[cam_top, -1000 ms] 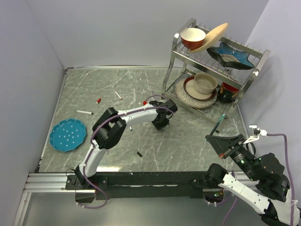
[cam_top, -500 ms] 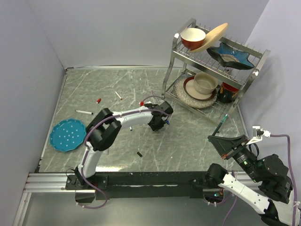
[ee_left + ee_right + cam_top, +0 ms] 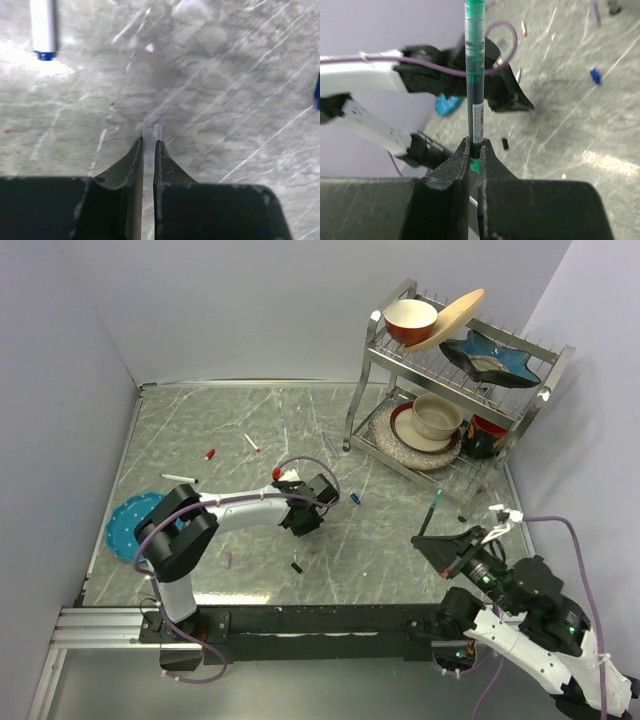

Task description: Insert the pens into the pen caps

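Teal pen (image 3: 475,75): gripped at one end by the right end effector (image 3: 474,150), held above the counter (image 3: 250,410) toward its near-right corner.
Left end effector (image 3: 148,142): at mid-counter, closed on a thin whitish piece (image 3: 151,132); what the piece is cannot be told.
Blue-tipped pen (image 3: 42,25): lying on the counter, apart from the left end effector.
Blue cap (image 3: 355,497): mid-counter, lying free.
Black cap (image 3: 297,566): centre, toward the near edge.
Red cap (image 3: 210,453): left half, with a white pen (image 3: 251,443) near it.
Second white pen (image 3: 178,478): near the left edge, just beyond the plate (image 3: 122,530).
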Robot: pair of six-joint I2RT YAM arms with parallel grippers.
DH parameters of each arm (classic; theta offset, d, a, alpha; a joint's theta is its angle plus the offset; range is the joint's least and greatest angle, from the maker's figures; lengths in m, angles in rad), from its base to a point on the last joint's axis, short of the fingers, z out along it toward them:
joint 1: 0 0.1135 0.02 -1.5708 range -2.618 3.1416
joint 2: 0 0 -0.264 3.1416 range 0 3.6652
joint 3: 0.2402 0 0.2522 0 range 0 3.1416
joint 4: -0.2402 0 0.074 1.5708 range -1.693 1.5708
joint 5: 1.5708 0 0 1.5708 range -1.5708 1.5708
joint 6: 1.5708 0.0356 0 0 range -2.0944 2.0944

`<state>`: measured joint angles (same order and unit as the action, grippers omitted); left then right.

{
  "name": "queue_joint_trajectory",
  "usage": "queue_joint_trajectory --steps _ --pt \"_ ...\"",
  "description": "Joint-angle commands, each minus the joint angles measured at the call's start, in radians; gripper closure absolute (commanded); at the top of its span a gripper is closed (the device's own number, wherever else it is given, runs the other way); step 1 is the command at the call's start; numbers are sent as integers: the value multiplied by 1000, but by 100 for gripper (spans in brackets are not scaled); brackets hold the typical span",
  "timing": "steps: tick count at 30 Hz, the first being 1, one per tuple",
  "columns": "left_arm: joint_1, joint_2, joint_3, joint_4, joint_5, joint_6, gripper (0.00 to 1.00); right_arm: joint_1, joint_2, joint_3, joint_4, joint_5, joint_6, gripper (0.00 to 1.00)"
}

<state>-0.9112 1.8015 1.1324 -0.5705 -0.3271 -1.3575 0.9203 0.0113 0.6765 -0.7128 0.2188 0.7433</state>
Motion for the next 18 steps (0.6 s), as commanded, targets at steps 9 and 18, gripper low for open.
queue_joint_trajectory --steps 9,18 --pt "-5 -175 -166 63 14 81 99 2 185 -176 278 -191 10 100" --pt "-5 -474 -290 320 46 159 99 3 300 -305 487 -349 -8 100"
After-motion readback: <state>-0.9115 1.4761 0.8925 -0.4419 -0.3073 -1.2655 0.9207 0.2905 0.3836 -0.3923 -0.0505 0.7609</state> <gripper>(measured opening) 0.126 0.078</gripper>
